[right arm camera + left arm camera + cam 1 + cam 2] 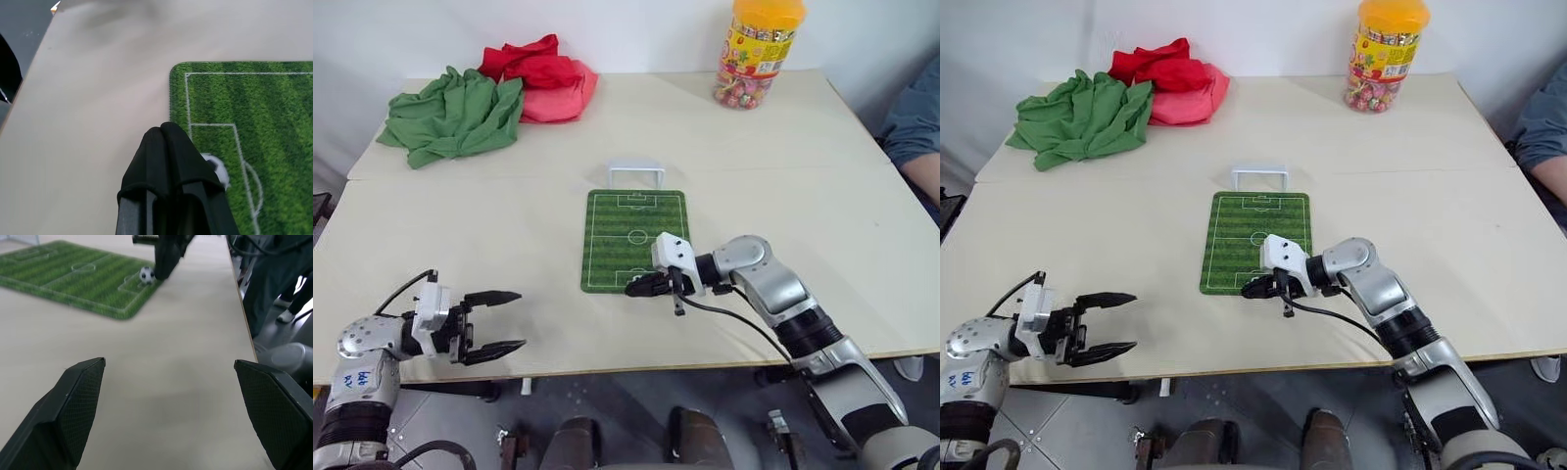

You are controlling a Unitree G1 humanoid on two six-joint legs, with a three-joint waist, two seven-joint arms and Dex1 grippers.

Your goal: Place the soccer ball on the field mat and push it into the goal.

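The field mat (636, 230) lies flat at the table's middle, with the white goal (636, 173) standing at its far end. The soccer ball (146, 274) rests on the mat inside the near penalty box. My right gripper (634, 287) is shut with nothing in it, low over the mat's near edge. Its fingers (164, 147) are right beside the soccer ball (218, 169) and hide part of it; I cannot tell whether they touch. My left gripper (521, 319) hovers open and empty near the table's front left, well clear of the mat (73, 279).
A crumpled green cloth (455, 113) and a red cloth (543, 73) lie at the back left. A candy jar with an orange lid (759, 49) stands at the back right. A person's sleeve (915, 117) shows at the right edge.
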